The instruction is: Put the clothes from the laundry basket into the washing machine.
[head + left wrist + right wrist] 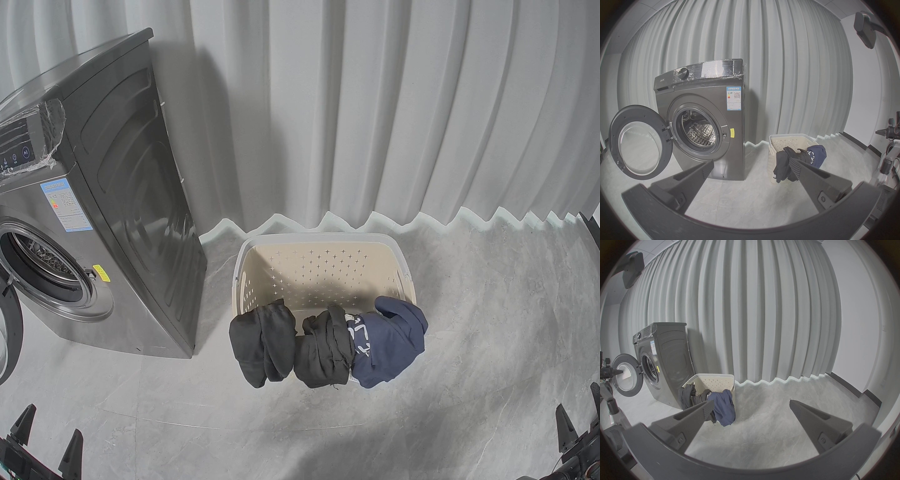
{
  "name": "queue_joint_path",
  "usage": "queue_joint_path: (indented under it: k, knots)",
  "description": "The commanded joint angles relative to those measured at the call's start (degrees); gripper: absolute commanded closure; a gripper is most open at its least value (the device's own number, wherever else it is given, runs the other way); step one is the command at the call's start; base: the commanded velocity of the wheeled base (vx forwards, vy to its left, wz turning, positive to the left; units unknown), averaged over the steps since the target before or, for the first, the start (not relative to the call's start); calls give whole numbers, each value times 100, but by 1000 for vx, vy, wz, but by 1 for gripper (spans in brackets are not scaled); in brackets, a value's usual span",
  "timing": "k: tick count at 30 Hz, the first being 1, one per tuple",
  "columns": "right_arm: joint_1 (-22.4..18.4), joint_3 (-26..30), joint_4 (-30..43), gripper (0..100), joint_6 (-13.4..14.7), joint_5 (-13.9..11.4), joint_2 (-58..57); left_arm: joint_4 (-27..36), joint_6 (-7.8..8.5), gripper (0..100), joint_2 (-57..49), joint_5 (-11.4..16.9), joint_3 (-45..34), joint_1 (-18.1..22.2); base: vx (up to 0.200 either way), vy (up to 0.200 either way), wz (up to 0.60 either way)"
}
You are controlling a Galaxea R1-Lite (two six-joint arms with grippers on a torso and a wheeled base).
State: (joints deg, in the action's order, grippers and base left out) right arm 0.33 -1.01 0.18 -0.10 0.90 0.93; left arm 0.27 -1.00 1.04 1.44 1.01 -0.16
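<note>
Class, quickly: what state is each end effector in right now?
Left end effector: open, holding nothing.
Right end effector: open, holding nothing.

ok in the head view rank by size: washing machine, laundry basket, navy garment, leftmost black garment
1. washing machine
2. laundry basket
3. navy garment and leftmost black garment: look about alike, so not ranked

Near rim of the cream perforated plastic laundry basket (325, 238) was buried under draped dark garments (322, 353); left of the basket, the grey metal washing machine (125, 206) and its door (9, 331) ran off the head view's edge.
</note>
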Motion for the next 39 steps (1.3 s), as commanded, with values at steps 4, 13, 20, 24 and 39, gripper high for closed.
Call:
queue_joint_path:
  k: [4, 13, 20, 24, 39]
  knots:
    - [2, 92, 8, 0, 1, -2, -49, 0, -6, 0, -95, 6, -84, -2, 0, -150, 0]
    - [-7, 92, 8, 0, 45, 6, -57, 0, -6, 0, -95, -3, -84, -2, 0, 0, 0]
    - [-7, -154, -229, 0, 10, -11, -93, 0, -14, 0, -95, 6, -84, -2, 0, 0, 0]
    - [29, -892, -18, 0, 10, 6, 153, 0, -6, 0, -95, -3, -92, -2, 100, 0, 0]
    - [600, -751, -651, 0, 730, -442, 4082, 0, -14, 0, -95, -3, -92, -2, 13, 0, 0]
